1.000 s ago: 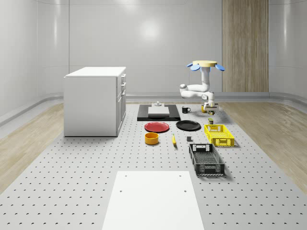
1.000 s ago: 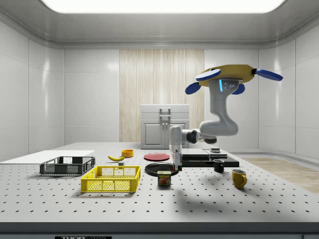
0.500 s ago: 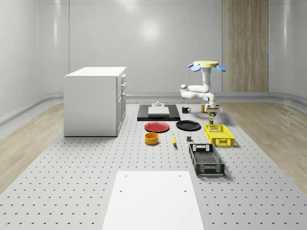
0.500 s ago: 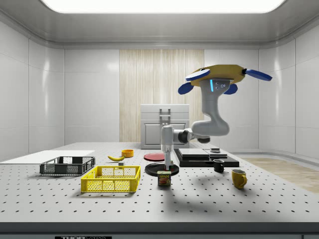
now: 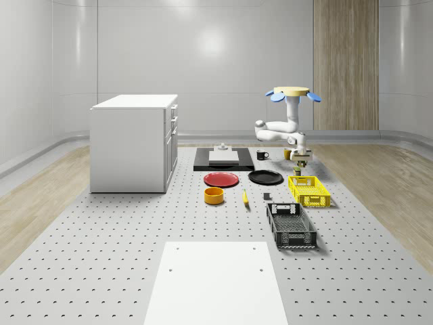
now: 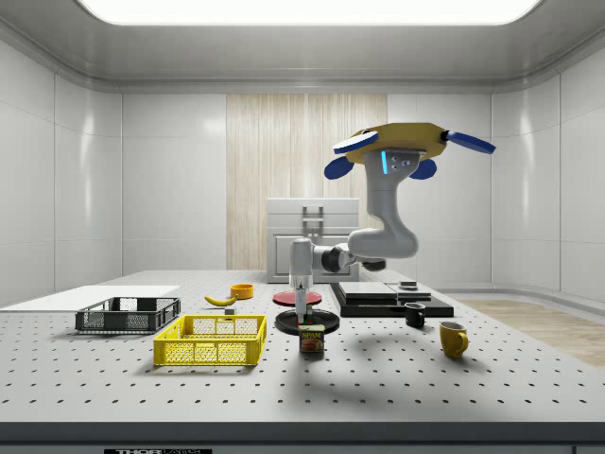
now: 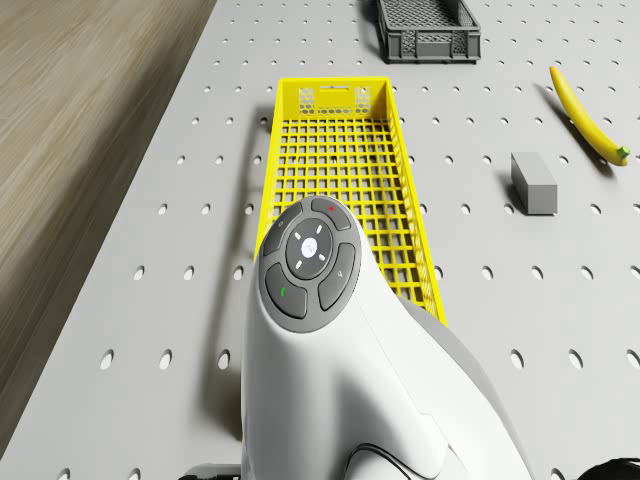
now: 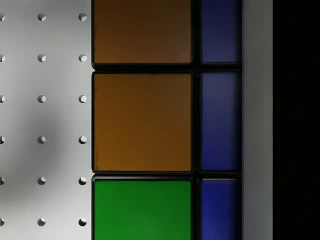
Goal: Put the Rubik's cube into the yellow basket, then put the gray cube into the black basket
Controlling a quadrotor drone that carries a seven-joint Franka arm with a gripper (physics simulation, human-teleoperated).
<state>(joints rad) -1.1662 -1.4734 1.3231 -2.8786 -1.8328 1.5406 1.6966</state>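
The drone (image 6: 397, 149) hovers over the desk (image 5: 101, 230) beyond the yellow basket (image 5: 308, 190), arm reaching down. The pincer (image 6: 302, 309) hangs just above a can (image 6: 311, 340), clamped on the Rubik's cube (image 8: 150, 120). The gray cube (image 7: 533, 182) lies beside the yellow basket, near the black basket (image 5: 291, 225).
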